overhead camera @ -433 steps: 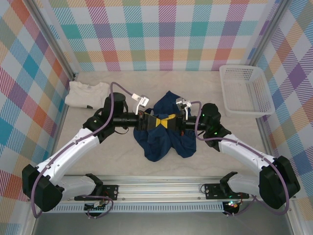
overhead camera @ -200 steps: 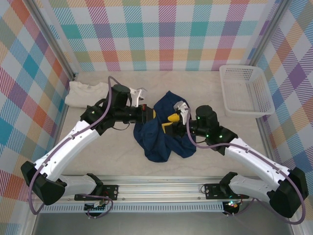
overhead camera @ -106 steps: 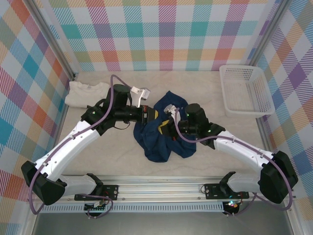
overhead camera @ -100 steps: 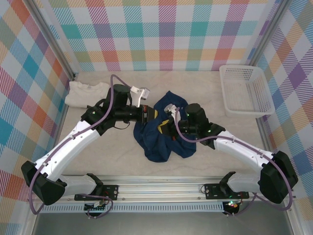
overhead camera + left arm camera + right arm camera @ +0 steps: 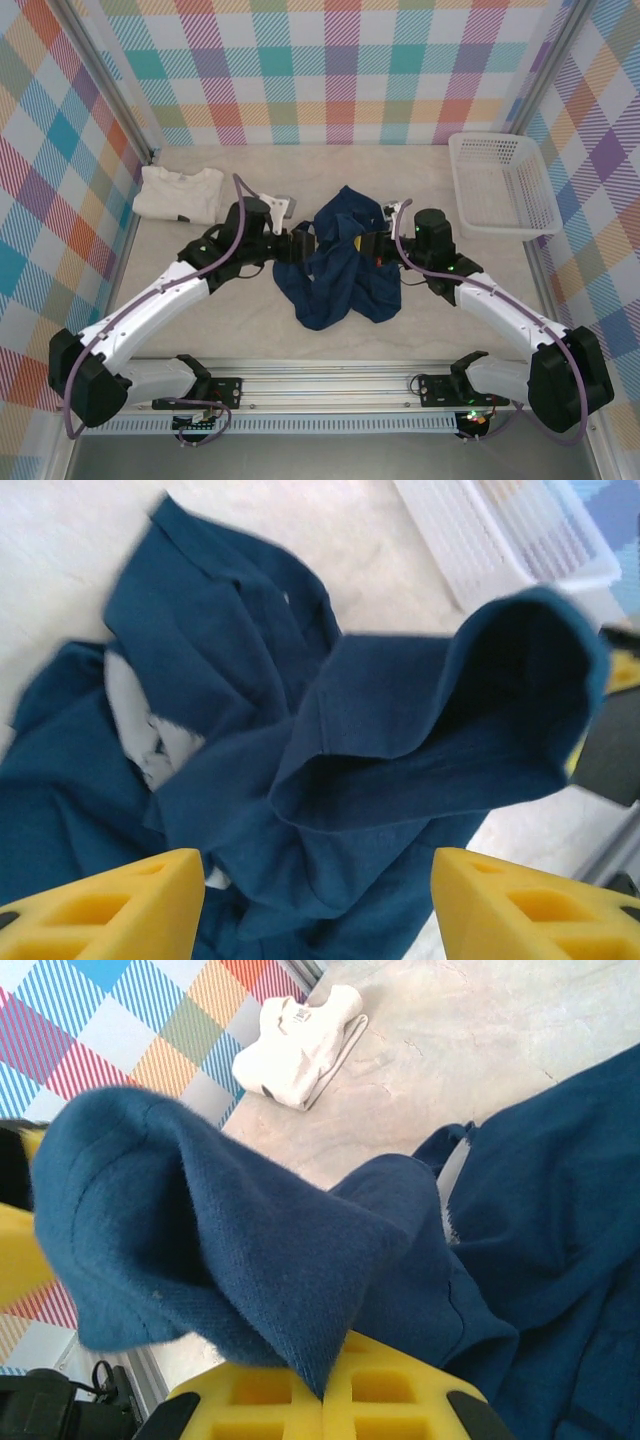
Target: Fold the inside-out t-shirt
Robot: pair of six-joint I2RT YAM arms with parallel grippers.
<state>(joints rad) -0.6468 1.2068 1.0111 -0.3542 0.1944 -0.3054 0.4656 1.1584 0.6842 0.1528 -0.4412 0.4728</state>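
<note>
The inside-out t-shirt [image 5: 335,270] is dark navy and lies crumpled at the table's middle, between my two arms. My right gripper [image 5: 367,243] is shut on a raised fold of the t-shirt [image 5: 250,1230], and the cloth comes out of the seam between its yellow pads [image 5: 322,1395]. My left gripper [image 5: 300,244] stands open just left of that fold. Its yellow fingertips [image 5: 110,905] sit wide apart over the t-shirt [image 5: 230,710], my left gripper [image 5: 318,910] holding nothing. The lifted fold [image 5: 480,710] forms an open tube ahead of it.
A cream-white folded shirt [image 5: 180,192] lies at the back left, also in the right wrist view [image 5: 300,1030]. A white plastic basket [image 5: 500,185] stands at the back right. Bare tabletop lies in front of the t-shirt.
My right gripper came in beside the left one, shut on the cloth and drew back to the right with it. My left gripper has opened and let the cloth go.
</note>
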